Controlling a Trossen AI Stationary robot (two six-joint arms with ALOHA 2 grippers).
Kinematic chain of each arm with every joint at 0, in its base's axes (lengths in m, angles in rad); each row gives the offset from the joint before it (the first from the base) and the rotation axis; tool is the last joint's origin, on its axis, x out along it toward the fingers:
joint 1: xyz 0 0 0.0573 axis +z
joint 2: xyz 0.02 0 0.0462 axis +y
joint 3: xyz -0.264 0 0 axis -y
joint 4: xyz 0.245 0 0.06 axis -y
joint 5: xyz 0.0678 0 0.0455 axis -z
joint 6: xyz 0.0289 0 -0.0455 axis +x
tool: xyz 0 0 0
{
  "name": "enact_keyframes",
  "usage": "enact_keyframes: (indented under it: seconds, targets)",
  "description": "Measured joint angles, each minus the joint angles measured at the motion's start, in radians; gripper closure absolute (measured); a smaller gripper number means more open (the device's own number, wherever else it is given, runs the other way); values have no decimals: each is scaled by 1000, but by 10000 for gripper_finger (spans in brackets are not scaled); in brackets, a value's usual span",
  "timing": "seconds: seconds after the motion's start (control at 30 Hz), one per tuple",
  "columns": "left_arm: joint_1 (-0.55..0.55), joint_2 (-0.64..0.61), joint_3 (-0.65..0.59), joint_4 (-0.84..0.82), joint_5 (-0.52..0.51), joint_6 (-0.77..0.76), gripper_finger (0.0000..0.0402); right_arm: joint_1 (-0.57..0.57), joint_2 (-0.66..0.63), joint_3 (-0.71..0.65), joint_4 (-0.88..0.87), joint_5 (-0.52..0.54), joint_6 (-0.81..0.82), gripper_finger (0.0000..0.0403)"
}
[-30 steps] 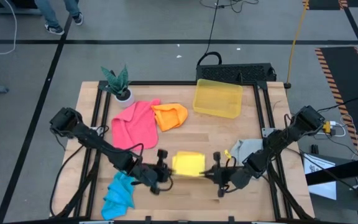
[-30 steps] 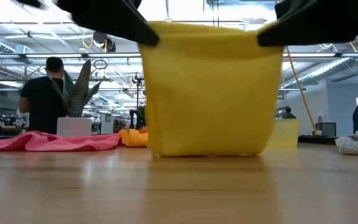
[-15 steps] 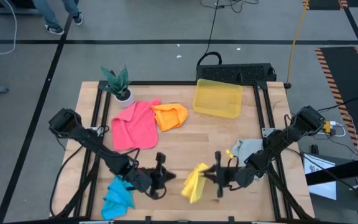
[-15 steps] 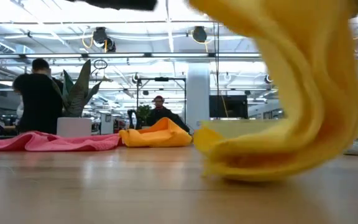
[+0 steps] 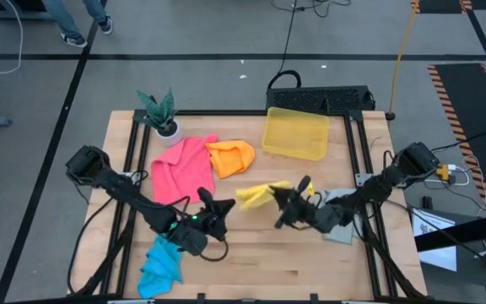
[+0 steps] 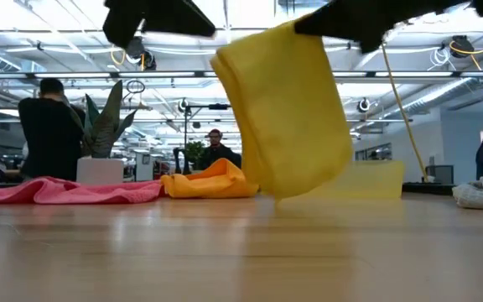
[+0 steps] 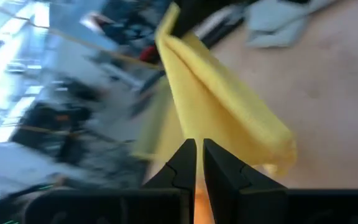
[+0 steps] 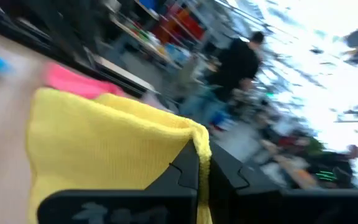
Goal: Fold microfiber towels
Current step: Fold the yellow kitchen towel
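Note:
A yellow towel (image 5: 258, 195) hangs bunched between my two grippers above the table's middle, clear of the wood in the low view (image 6: 288, 117). My left gripper (image 5: 226, 205) is shut near its left end, and my right gripper (image 5: 283, 198) is shut on its right end. The pink towel (image 5: 182, 169) and the orange towel (image 5: 230, 157) lie flat at the far left. At the near left the blue towel (image 5: 163, 262) lies crumpled. The grey towel (image 5: 336, 207) lies under my right arm. My left gripper (image 7: 196, 144) stops just short of the yellow towel with its shut fingertips, coming about level from the table's left. My right gripper (image 8: 199, 155) pinches the towel's top corner (image 8: 194, 134) between its two fingers, level, from the table's right. The cloth (image 8: 104, 143) droops below the fingers in a fold, clear of the table.
A translucent yellow bin (image 5: 295, 133) stands at the far edge and a potted plant (image 5: 163, 114) at the far left corner. Bare wood lies along the near edge between the arms. Beyond the table a person (image 6: 53, 126) stands in the room.
The yellow towel hung spread between both grippers with its lower edge on the table. Both wrists have rolled, and the towel swung toward the near edge. It then rose clear and went toward the far edge, bunched narrower. My right gripper has moved up and toward the far edge.

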Motion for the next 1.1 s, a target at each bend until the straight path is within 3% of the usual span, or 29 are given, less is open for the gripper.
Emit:
enact_keyframes:
  seconds: [0.13, 0.3, 0.5, 0.67, 0.8, 1.1]
  targets:
    - [-38, -15, 0, -2, -70, 8, 371, -22, -1, -1, -30, -51, -33, 401]
    - [-95, -18, 0, -19, -62, -52, 371, 11, 0, -83, -205, -198, 306, 401]
    - [-129, -17, 0, -54, 84, -192, 371, 83, 0, -219, -243, -587, 583, 400]
    - [-120, -17, 0, -55, 271, -311, 371, 89, 21, -290, -247, -704, 756, 388]
    - [-96, -17, 0, -52, 338, -365, 371, 90, 28, -301, -257, -759, 785, 361]
    - [5, 7, 0, -60, 435, -445, 371, 94, -67, -263, -263, -904, 864, 258]
